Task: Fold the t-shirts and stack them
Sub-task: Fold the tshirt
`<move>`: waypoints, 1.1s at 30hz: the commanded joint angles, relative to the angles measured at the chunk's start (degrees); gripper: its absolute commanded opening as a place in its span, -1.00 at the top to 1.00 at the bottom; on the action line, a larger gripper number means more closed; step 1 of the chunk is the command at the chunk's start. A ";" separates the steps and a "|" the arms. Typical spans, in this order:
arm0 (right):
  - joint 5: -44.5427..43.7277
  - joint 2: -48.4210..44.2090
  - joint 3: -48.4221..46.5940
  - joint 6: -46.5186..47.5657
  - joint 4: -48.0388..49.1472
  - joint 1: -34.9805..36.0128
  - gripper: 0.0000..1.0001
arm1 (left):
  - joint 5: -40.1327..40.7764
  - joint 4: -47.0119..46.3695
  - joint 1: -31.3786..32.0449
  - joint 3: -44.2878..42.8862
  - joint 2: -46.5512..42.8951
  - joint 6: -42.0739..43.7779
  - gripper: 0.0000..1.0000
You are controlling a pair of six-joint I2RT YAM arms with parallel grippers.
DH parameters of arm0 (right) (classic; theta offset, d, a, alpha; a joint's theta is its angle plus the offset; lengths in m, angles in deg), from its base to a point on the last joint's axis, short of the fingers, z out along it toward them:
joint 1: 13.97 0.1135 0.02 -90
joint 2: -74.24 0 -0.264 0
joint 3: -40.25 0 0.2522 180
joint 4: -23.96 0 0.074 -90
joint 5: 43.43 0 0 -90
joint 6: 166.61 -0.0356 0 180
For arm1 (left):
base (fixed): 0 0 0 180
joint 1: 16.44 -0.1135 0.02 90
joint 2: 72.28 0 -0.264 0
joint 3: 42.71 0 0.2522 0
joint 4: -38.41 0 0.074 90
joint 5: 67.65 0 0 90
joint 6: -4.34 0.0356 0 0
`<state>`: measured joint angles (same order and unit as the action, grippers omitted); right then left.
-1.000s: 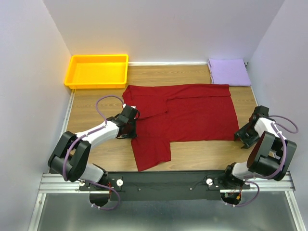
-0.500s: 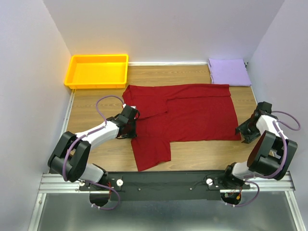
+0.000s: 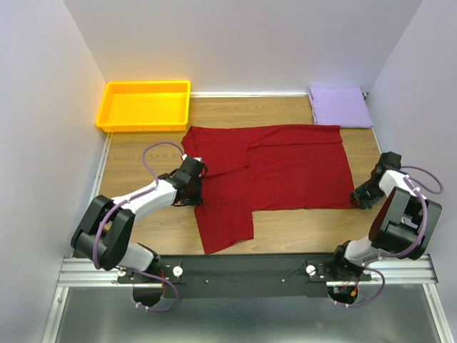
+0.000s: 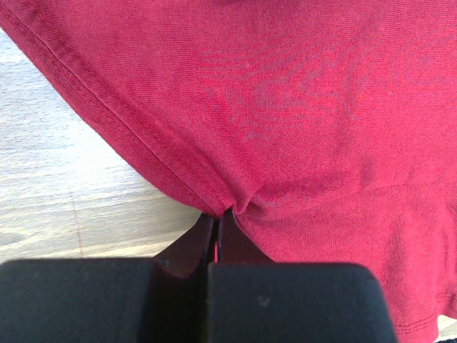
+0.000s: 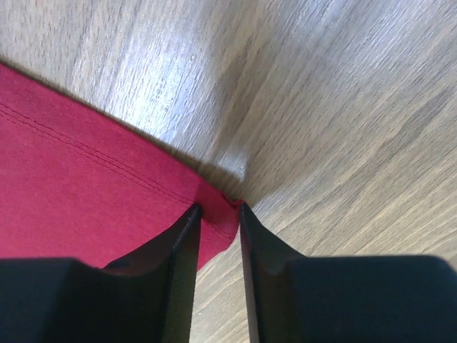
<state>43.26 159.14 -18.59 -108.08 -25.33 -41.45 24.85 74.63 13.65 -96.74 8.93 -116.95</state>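
Compared with the earlier frames, the right end effector (image 3: 359, 196) has shifted a little toward the far edge of the tabletop (image 3: 300, 230) and onto the near right corner of the red t-shirt (image 3: 285, 168), and its jaws have narrowed; the left arm and the cloth show no visible displacement. The red t-shirt lies spread across the middle of the tabletop, one sleeve already turned inward and its lower portion reaching toward the near edge. The lavender t-shirt (image 3: 340, 107) rests folded in the far right corner, and the tray (image 3: 107, 107) sits in the far left corner. The change suggests that the right arm is securing its corner so that both arms can lift and fold the garment together; the fold itself is not yet begun, and stacking remains. The overhead view gives the layout but not the jaw states. The left wrist view shows the left end effector (image 4: 216, 214) pressed together on the hem of the red t-shirt (image 4: 285, 107), the fabric puckering at the fingertips. The right wrist view shows the right end effector (image 5: 218, 207) straddling the stitched corner of the red t-shirt (image 5: 78, 179), its jaws a narrow gap apart with cloth between them. A firm pinch is not evident there, and the bare wood lies just beyond the corner.
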 commanded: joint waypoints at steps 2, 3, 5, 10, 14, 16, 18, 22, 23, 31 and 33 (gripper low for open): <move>-0.99 0.79 1.92 1.40 0.99 -0.81 0.42 | 0.40 1.54 0.15 2.04 1.67 0.44 1.00; -0.91 0.88 2.10 1.58 1.07 -0.82 0.42 | 0.40 1.54 0.06 2.04 1.85 0.44 1.00; -1.26 1.23 2.45 2.10 0.99 -1.08 0.52 | 0.31 1.54 0.15 1.95 1.94 0.53 1.00; -3.36 -1.05 1.93 1.58 -0.06 -1.08 0.89 | 0.66 2.06 0.15 1.60 0.54 0.35 1.00; -3.47 -4.83 -0.62 0.53 -2.00 -1.17 0.99 | 1.10 3.29 -0.46 0.64 -1.75 0.52 1.00; -1.62 -5.10 -2.21 0.35 -2.70 -0.99 0.99 | -1.00 3.38 -2.39 0.20 -2.55 1.49 1.00; 2.07 -4.40 -4.83 -0.26 -2.79 -0.99 0.99 | -1.62 4.25 -4.76 -1.12 -3.60 2.63 1.00; 9.02 -1.85 -9.75 0.61 -2.62 0.06 0.99 | -5.39 5.23 -9.06 -3.76 -5.18 4.13 1.00; 9.02 -1.41 -11.16 1.66 -2.62 1.37 0.99 | -6.36 5.14 -9.86 -4.28 -5.36 4.39 1.00; 0.94 5.35 -20.31 6.41 -2.53 9.02 0.99 | -9.36 4.96 -13.91 -12.01 0.34 6.33 1.00; -0.29 7.46 -21.10 6.76 -2.09 9.29 0.99 | -9.27 5.49 -14.70 -15.61 2.28 7.29 1.00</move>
<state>47.72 163.29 -37.76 -103.53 -27.36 -32.62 16.94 79.09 0.30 -107.69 8.03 -112.18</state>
